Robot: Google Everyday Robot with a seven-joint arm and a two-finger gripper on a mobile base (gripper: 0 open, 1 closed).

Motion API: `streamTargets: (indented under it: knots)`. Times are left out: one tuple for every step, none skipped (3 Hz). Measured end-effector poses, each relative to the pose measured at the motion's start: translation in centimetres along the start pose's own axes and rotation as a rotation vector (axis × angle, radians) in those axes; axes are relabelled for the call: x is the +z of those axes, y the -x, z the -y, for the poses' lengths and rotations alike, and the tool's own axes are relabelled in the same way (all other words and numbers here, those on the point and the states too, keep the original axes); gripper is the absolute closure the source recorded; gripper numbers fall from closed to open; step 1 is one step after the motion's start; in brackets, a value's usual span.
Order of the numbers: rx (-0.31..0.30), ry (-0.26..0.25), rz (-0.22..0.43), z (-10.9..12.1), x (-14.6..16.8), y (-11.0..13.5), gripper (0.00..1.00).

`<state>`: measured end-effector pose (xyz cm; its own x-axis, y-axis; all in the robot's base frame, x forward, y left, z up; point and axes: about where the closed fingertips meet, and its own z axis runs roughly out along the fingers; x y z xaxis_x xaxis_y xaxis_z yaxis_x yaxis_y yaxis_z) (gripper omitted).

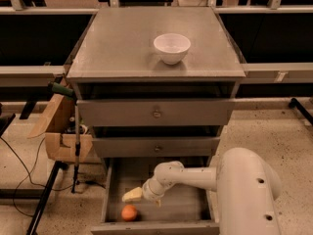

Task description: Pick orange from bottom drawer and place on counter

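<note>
While the bottom drawer stood pulled open beneath the two knobbed drawers, the camera view showed the end effector lowered inside it. It hung over the left half of the bare floor, at the tip of the pale arm that reached in from the right. Its fingers appeared spread apart and held nothing: one pale yellow finger pointed left, and the tip of the other showed just under the wrist. The orange lay on the drawer floor near the front left corner, close to the front wall. It was just beside the end effector but apart from it, on the side toward the drawer's front and slightly left of the midpoint between the fingertips. The coming move seemed to turn on that offset: by my judgement the end effector would have to come a little forward and down so that the fingers straddled the fruit. Being a ball, the orange had no long axis, so no particular wrist turn seemed called for, and only one arm was there to reach. The orange looked small, round, smooth and evenly coloured, clearly smaller than the white bowl that stood on the counter. It sat free of the side walls as far as could be told, and would probably roll if a finger nudged it.
</note>
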<state>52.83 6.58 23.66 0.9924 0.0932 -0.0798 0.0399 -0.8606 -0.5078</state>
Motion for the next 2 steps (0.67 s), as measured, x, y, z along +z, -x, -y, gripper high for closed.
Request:
streamTargets:
  knots:
    - [0.007,0.018,0.009,0.0,3.9,-1.0,0.0]
    - [0.022,0.03,0.037,-0.1,6.8,-0.8,0.0]
